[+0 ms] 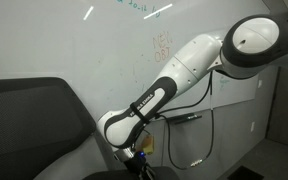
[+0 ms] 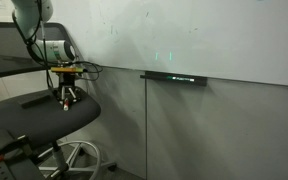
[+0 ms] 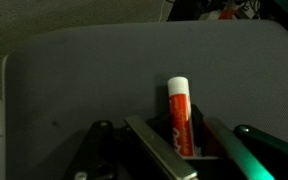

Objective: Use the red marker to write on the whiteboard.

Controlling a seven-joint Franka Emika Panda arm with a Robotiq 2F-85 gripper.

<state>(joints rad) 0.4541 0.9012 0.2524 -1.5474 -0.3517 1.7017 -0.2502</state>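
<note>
The red marker (image 3: 179, 112), with a white cap at its far end, lies on the dark grey chair seat (image 3: 74, 80). In the wrist view my gripper (image 3: 166, 120) is closed on the marker, with one finger on each side of it. In the second exterior view the gripper (image 2: 68, 97) (image 1: 134, 156) hangs down right at the seat of the office chair (image 2: 34, 115). The marker itself is small but can be made out there. The whiteboard (image 2: 194, 35) (image 1: 94, 40) fills the wall behind, with faint scribbles.
A thin dark ledge (image 2: 174, 77) runs along the board's lower edge. The chair's backrest (image 1: 29, 115) stands close to the arm. Black cables (image 1: 199, 125) hang from the arm. The chair's wheeled base (image 2: 74, 158) stands on the floor.
</note>
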